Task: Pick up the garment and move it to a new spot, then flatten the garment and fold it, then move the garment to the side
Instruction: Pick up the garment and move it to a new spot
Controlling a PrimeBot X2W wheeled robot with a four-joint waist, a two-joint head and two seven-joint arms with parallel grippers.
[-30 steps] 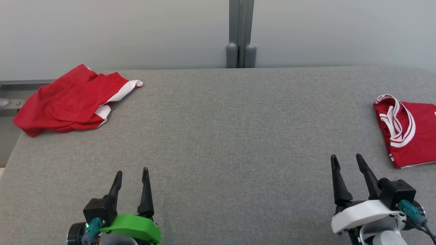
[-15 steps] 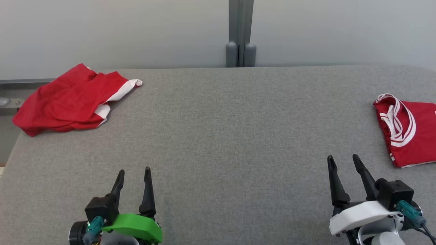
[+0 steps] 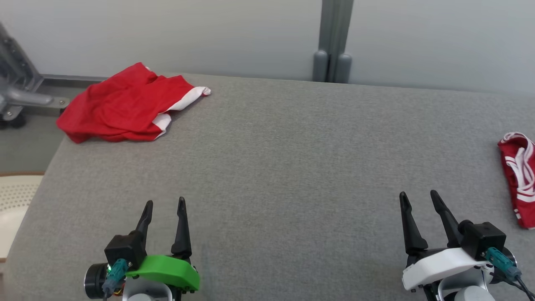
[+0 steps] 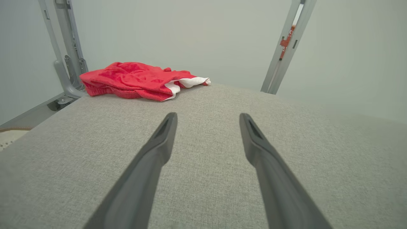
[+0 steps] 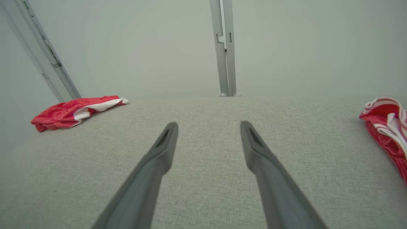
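Crumpled red garment (image 3: 125, 106): lying in a loose heap at upper left of the head view, folds bunching, a white panel showing along its right edge and tapering to a white tip at upper right. Sitting upper left in the left wrist view (image 4: 136, 79). Second red garment (image 3: 520, 179): lying at the right edge, mid-height, white-striped trim looping on its left side, running out of frame.
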